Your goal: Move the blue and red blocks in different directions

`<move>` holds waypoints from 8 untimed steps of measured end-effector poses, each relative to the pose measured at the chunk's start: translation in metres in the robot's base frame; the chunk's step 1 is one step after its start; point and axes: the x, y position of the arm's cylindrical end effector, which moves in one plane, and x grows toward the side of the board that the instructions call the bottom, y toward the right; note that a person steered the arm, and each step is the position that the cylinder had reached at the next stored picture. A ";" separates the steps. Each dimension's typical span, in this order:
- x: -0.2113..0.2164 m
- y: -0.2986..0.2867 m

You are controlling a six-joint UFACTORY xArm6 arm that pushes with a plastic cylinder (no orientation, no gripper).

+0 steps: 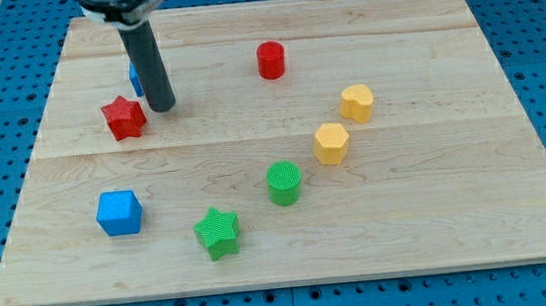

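My tip (pixel 162 107) rests on the wooden board (pixel 436 198) at the upper left. A red star block (pixel 123 117) lies just to the tip's left, close to it. A blue block (pixel 135 79) is mostly hidden behind the rod, just above the tip; its shape cannot be made out. A red cylinder (pixel 271 60) stands to the tip's right near the view's top. A blue cube (pixel 119 212) sits at the lower left, well below the tip.
A green cylinder (pixel 284 183) and a green star (pixel 218 232) lie low in the middle. A yellow hexagonal block (pixel 331 143) and a yellow heart-like block (pixel 356 102) lie to the right. Blue pegboard surrounds the board.
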 end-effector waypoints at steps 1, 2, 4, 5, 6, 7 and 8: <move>-0.003 -0.040; 0.032 -0.060; 0.055 -0.059; 0.109 -0.094; 0.137 -0.072; 0.153 -0.043; 0.171 -0.037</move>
